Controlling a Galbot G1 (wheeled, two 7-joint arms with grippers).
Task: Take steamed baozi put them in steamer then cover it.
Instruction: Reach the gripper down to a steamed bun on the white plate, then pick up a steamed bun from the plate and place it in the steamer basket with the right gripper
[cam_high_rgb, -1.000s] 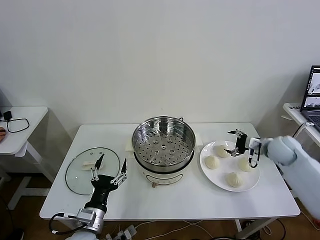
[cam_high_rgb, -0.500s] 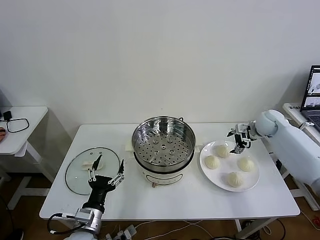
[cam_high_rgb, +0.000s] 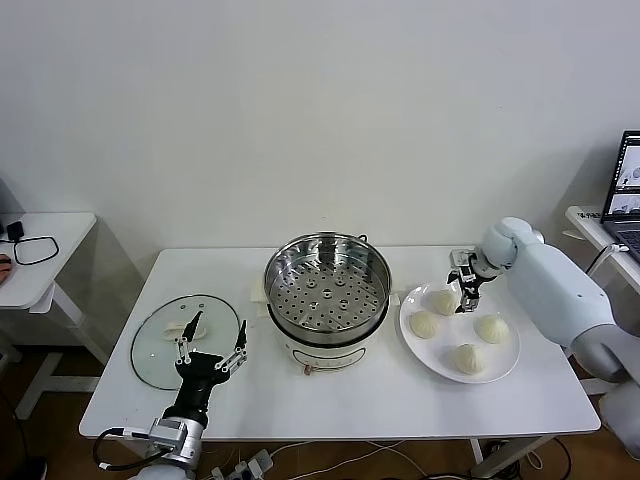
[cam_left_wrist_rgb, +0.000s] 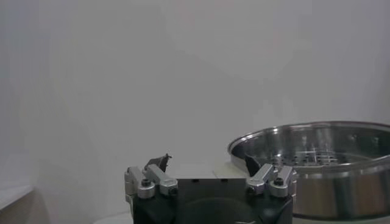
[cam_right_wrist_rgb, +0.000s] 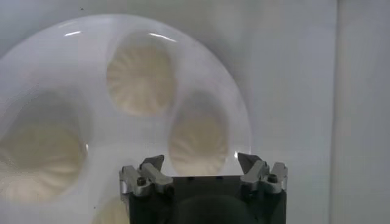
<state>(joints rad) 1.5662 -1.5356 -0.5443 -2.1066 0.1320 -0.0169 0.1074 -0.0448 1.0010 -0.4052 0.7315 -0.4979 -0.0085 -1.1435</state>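
The steamed baozi (cam_high_rgb: 443, 301), four of them, are seen on a white plate (cam_high_rgb: 505, 358) on the counter (cam_high_rgb: 380, 400), at about 3 o'clock from the steamer (cam_high_rgb: 327, 290). None has been put in the steamer yet, so the first step, picking up a bun, is judged to be in hand. The right pincer (cam_high_rgb: 465, 278) is held wide open just above the bun at the plate's 11 o'clock, and nothing is held in it. In the right wrist view a bun (cam_right_wrist_rgb: 198, 141) is seen right between the open fingers (cam_right_wrist_rgb: 152, 165). Next, the pincer would need to be lowered over this bun and closed softly, so the dough is not squashed. The left pincer (cam_high_rgb: 208, 344) is parked wide open and empty near the glass lid (cam_high_rgb: 160, 350), at 9 o'clock from the steamer.
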